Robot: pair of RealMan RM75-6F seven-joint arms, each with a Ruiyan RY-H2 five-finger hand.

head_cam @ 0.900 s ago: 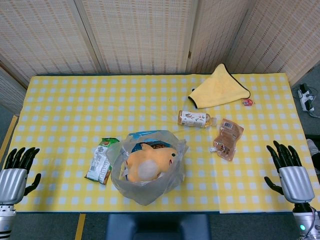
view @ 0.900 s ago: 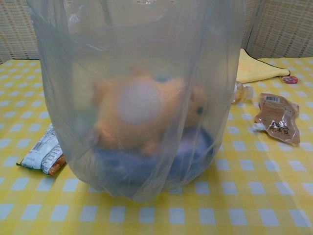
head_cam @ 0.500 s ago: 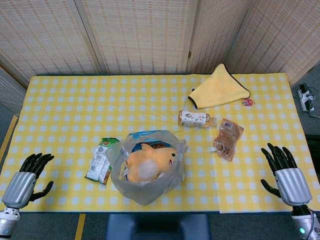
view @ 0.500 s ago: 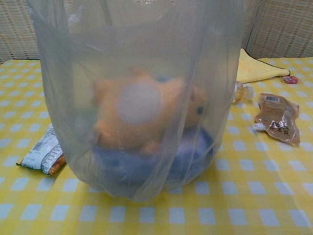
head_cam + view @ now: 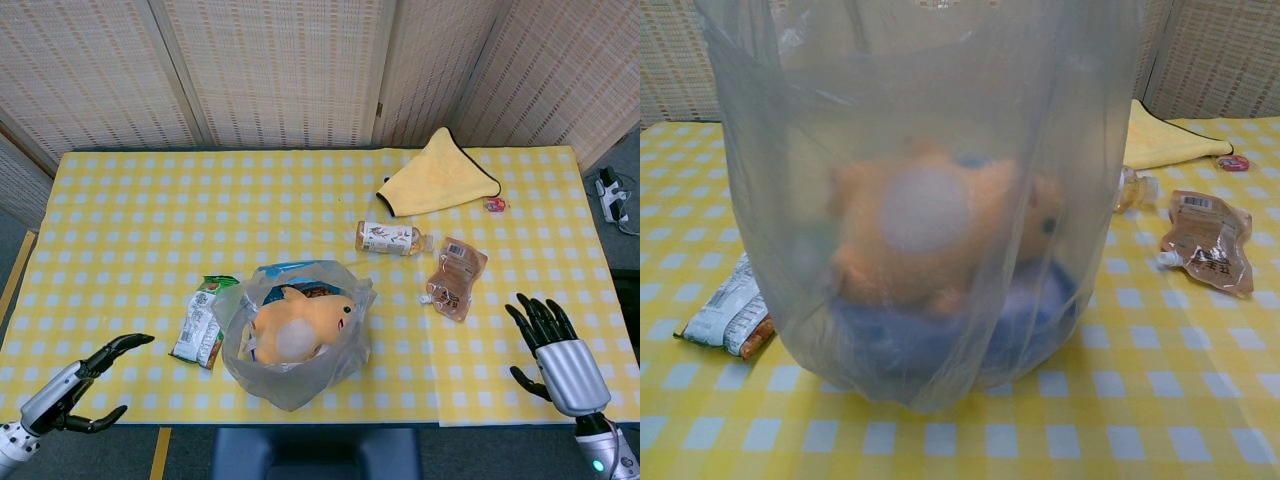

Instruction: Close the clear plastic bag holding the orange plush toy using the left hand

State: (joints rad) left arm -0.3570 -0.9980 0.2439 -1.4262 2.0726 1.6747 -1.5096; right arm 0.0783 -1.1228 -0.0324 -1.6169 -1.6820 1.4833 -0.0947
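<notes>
While both hands hold nothing, left hand [image 5: 72, 393] fingers spread apart, right hand [image 5: 558, 352] fingers splayed, clear plastic bag [image 5: 295, 335] untouched

Checked table [image 5: 130, 220]: bag [image 5: 300, 375], snack packet [image 5: 203, 322], bottle [image 5: 390, 238], pouch [image 5: 455, 277], cloth [image 5: 440, 175].

A yellow-and-white checked cloth [image 5: 150, 230] covers the worktop. Behind the worktop's far edge stand woven, beige folding screens [image 5: 280, 70], joined by pale vertical frames. Grey floor [image 5: 625, 165] shows to the right of the worktop, where a white power strip [image 5: 611, 195] lies. Light falls evenly.
</notes>
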